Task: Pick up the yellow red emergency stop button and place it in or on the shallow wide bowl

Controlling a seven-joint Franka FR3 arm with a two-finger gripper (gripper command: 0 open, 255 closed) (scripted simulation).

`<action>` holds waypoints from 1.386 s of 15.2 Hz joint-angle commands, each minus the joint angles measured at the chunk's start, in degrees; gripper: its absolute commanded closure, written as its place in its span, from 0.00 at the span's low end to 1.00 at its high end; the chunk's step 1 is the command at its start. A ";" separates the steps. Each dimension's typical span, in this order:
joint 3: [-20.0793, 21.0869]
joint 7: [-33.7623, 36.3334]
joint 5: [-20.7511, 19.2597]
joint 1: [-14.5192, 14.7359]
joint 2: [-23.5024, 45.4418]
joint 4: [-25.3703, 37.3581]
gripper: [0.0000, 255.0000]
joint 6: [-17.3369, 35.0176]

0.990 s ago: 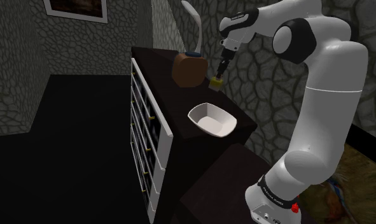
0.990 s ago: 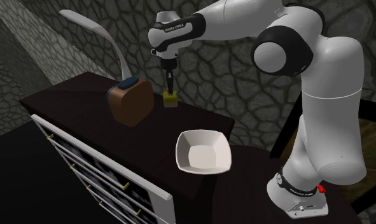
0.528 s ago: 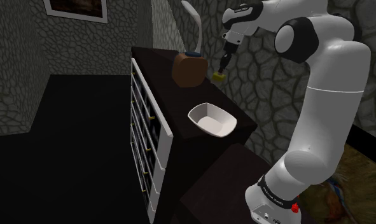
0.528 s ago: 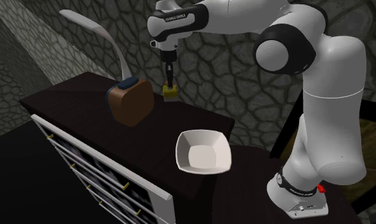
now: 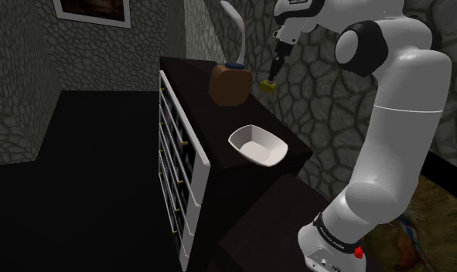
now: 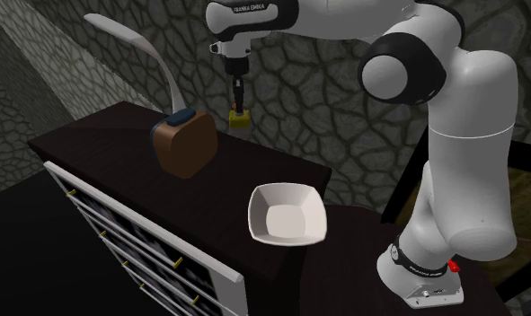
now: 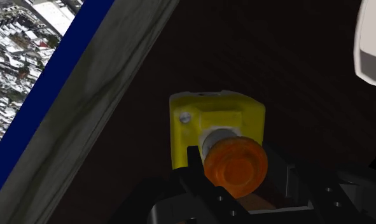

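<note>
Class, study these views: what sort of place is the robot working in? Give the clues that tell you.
Likely a room in a house, perhaps a bedroom: a dark chest of drawers, a white curved lamp, and a framed picture on the stone-patterned wall.

The emergency stop button point(image 7: 215, 124) has a smooth yellow housing that looks like plastic, a dull grey metal-looking collar and a glossy orange-red cap. The hand point(image 7: 234, 167) is plain matt black. The bench point(image 6: 110, 144) top is very dark and matt, like stained wood. The bowl point(image 6: 287, 215) is white and smooth with a soft sheen. The brown box point(image 6: 184, 148) is smooth and plain. The arm point(image 6: 470, 171) has a smooth white shell, and the wall point(image 6: 335, 99) looks like rough stone.
</note>
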 commanded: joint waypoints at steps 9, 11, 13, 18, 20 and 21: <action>1.73 11.09 -10.69 9.78 -22.80 -25.01 1.00 6.10; 3.10 14.05 -12.69 10.76 -27.42 -29.40 1.00 6.60; 4.70 17.00 -14.36 11.45 -31.82 -33.45 1.00 6.81; 9.37 24.03 -16.90 12.38 -41.92 -42.23 1.00 6.29; 11.39 26.70 -17.28 12.64 -45.64 -45.26 1.00 5.75; 12.42 28.00 -17.35 12.77 -47.43 -46.67 1.00 5.43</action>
